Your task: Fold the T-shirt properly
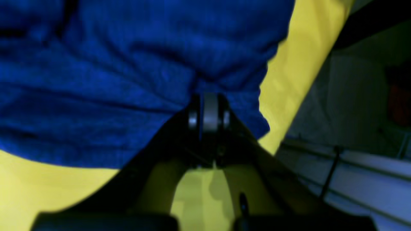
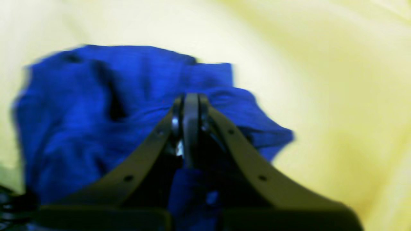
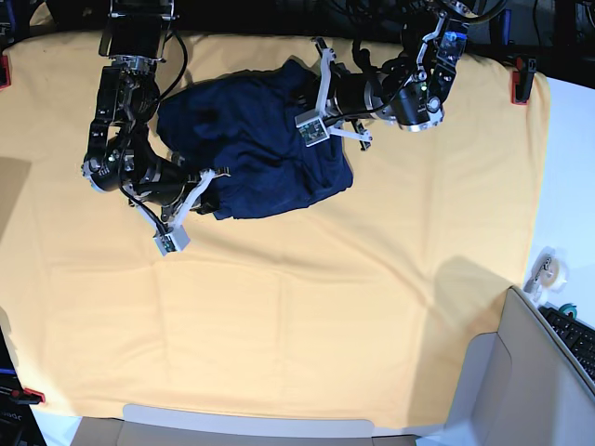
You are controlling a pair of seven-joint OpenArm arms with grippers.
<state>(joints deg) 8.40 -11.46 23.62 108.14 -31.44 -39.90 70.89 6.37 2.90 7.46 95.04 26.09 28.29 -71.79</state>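
The T-shirt (image 3: 251, 139), plain dark navy, lies crumpled in a bunched heap at the upper middle of the yellow cloth. My left gripper (image 3: 296, 93) reaches in from the right over the heap's upper right part. In the left wrist view the left gripper (image 1: 210, 96) is shut on nothing, above the T-shirt (image 1: 112, 80). My right gripper (image 3: 216, 178) is above the heap's lower left edge. The right wrist view shows the right gripper (image 2: 189, 96) shut and empty above the T-shirt (image 2: 96, 106), and blue fabric shows below between its fingers.
A yellow-orange cloth (image 3: 279, 316) covers the table, held by red clamps (image 3: 521, 79) at its corners. A grey box (image 3: 530, 372) stands at the lower right, with a tape roll (image 3: 548, 269) and a keyboard (image 3: 576, 339) beside it.
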